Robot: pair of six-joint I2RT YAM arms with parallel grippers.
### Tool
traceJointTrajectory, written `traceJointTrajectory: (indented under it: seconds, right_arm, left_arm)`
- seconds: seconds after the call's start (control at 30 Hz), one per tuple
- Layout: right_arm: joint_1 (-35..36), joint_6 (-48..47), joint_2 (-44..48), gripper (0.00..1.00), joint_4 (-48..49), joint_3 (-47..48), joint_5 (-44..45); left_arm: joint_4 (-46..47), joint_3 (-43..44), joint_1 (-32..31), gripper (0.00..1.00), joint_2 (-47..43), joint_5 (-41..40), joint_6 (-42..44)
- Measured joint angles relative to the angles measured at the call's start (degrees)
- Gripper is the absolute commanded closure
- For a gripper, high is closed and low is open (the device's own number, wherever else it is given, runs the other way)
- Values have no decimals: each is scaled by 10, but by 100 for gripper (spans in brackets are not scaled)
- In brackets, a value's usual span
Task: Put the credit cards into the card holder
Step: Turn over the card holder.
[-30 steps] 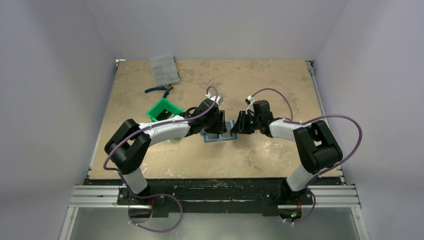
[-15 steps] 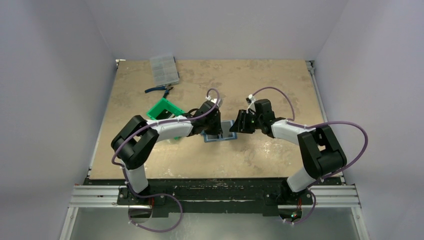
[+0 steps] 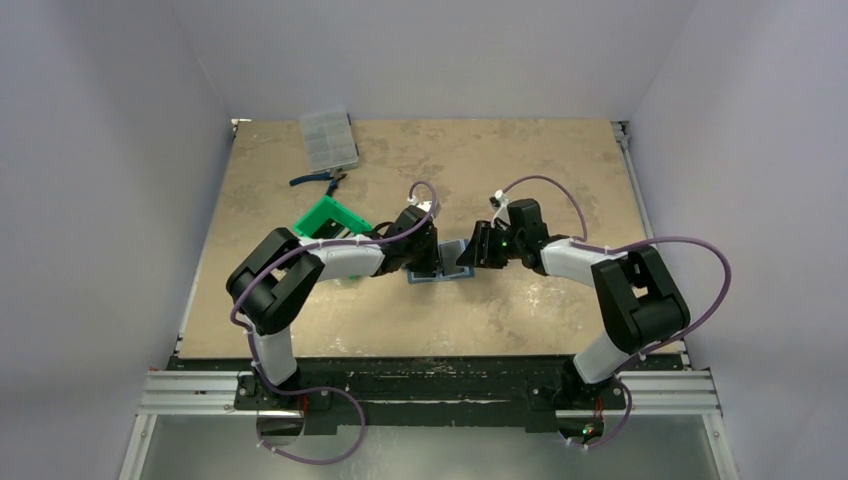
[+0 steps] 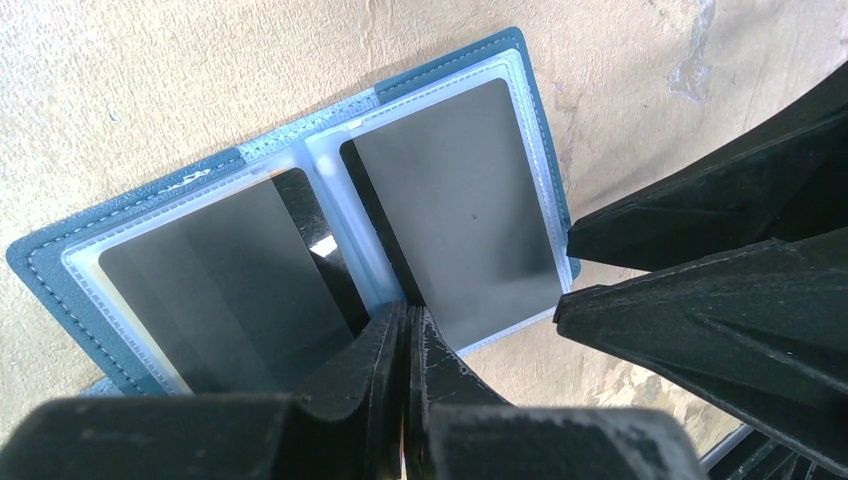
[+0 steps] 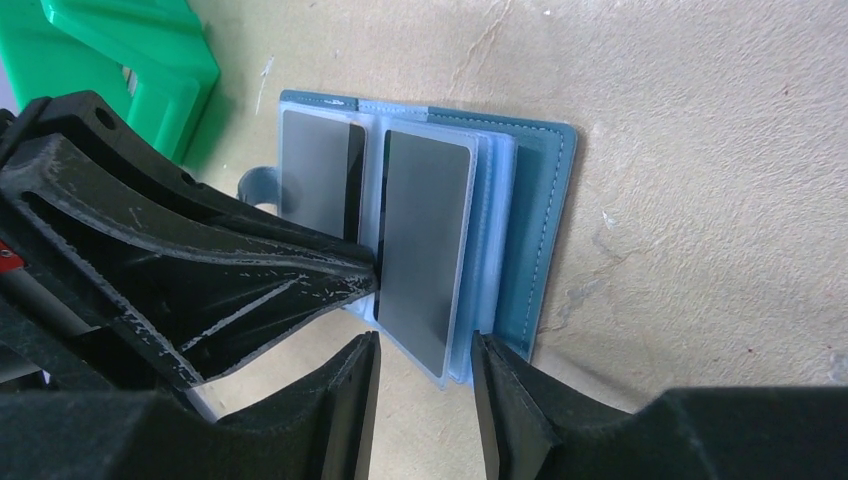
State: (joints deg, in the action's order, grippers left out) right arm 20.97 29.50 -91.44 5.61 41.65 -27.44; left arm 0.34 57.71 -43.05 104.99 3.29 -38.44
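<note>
Left tool (image 4: 405,318) drew inward over the glossy-sleeved, stitched teal card holder (image 4: 330,190).

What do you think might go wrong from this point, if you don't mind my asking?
1. The right gripper has its fingers open astride the pocket edge of the card holder. Closing might pinch several clear leaves at once and drag or fold the holder, which lies loose on the table.
2. The left gripper, shut, sits at the fold, very close to the right fingers. A move by either arm may make them collide.
</note>
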Motion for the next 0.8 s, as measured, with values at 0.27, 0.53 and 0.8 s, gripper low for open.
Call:
traceJointTrajectory:
  seconds: [0.27, 0.53, 0.8]
  right_arm:
    - [0, 1, -16, 57, 5, 0, -9]
    - [0, 5, -17, 59, 17, 0, -21]
    - [5, 7, -17, 60, 25, 0, -28]
  left_arm:
    - [10, -3, 2, 100, 2, 5, 0]
    - [18, -4, 2, 100, 4, 6, 0]
    - [19, -4, 3, 99, 4, 10, 0]
